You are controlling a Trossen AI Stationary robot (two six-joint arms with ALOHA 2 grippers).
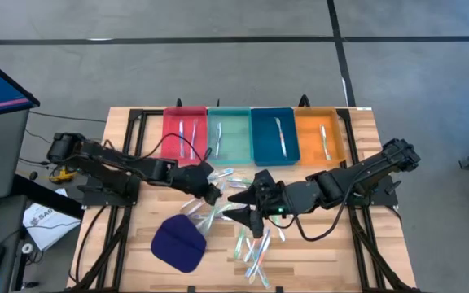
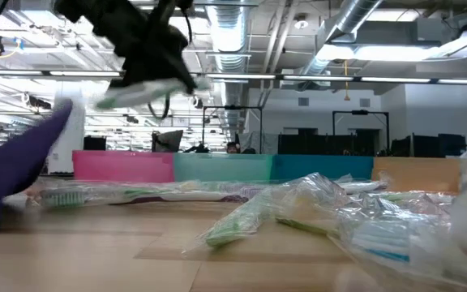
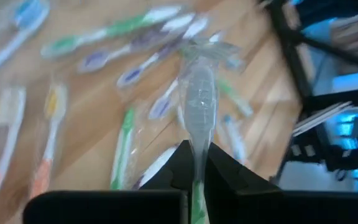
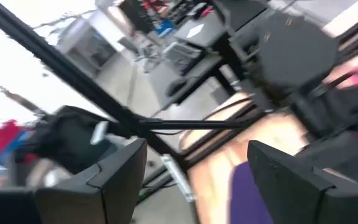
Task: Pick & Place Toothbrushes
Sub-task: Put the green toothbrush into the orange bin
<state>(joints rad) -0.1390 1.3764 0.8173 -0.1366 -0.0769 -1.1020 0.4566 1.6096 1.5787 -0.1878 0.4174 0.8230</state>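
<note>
Left gripper (image 3: 196,163) clenched on wrapped toothbrush (image 3: 199,102), lifted above table (image 1: 129,175); right gripper (image 1: 243,203) spread wide, empty, over toothbrush pile (image 1: 255,248).

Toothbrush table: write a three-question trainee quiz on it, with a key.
1. True or false: the left gripper is shut on a wrapped toothbrush.
2. How many trays stand along the table's far edge? A) two B) four C) six
3. Fill in: the right gripper is ____ and holds nothing.

Key: 1 true; 2 B, the red tray, teal tray, blue tray and orange tray; 3 open.
</note>
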